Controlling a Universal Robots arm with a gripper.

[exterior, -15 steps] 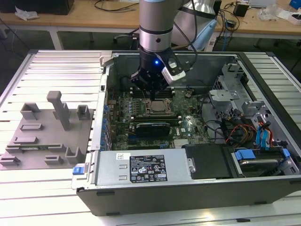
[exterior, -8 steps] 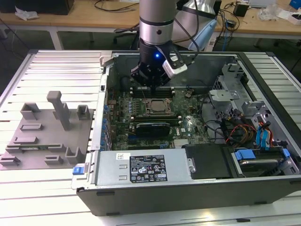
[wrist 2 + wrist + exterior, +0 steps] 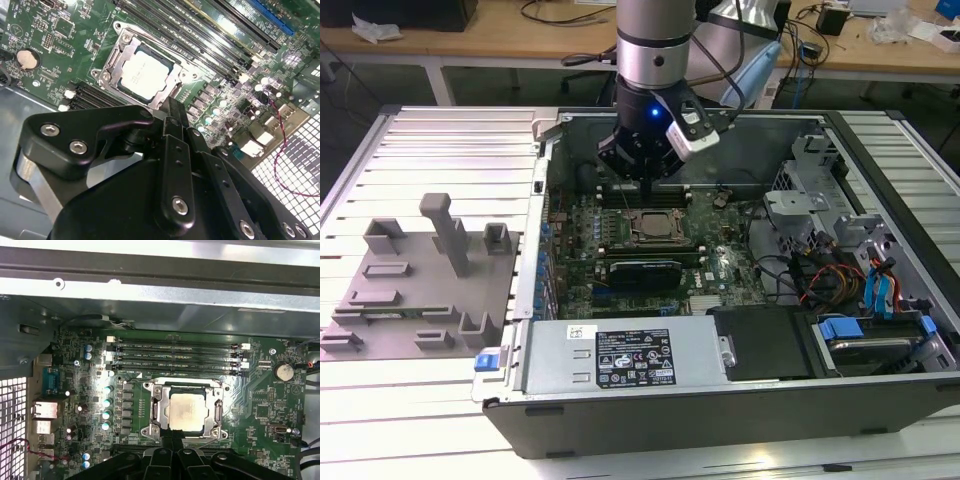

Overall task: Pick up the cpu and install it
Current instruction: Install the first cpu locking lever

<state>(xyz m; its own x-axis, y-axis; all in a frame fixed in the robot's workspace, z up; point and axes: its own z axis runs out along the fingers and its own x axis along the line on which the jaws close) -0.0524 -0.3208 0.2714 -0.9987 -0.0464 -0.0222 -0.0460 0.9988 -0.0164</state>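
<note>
The cpu (image 3: 186, 411) is a silvery square chip lying flat inside the socket frame (image 3: 156, 410) on the green motherboard; it also shows in the second wrist view (image 3: 146, 75) and the exterior view (image 3: 653, 222). My gripper (image 3: 640, 190) hangs inside the open computer case (image 3: 700, 410), just above the board and beside the socket's edge. In both wrist views its black fingers (image 3: 172, 112) are pressed together with nothing between them. The fingertips (image 3: 172, 439) stand at the socket's rim, apart from the chip.
Memory slots (image 3: 175, 357) run along one side of the socket. A long dark expansion card (image 3: 640, 272) lies on the other side, and the power supply (image 3: 620, 355) stands at the case front. A grey fixture plate (image 3: 420, 290) sits at the exterior view's left. Drive bays and cables (image 3: 875, 290) crowd the right.
</note>
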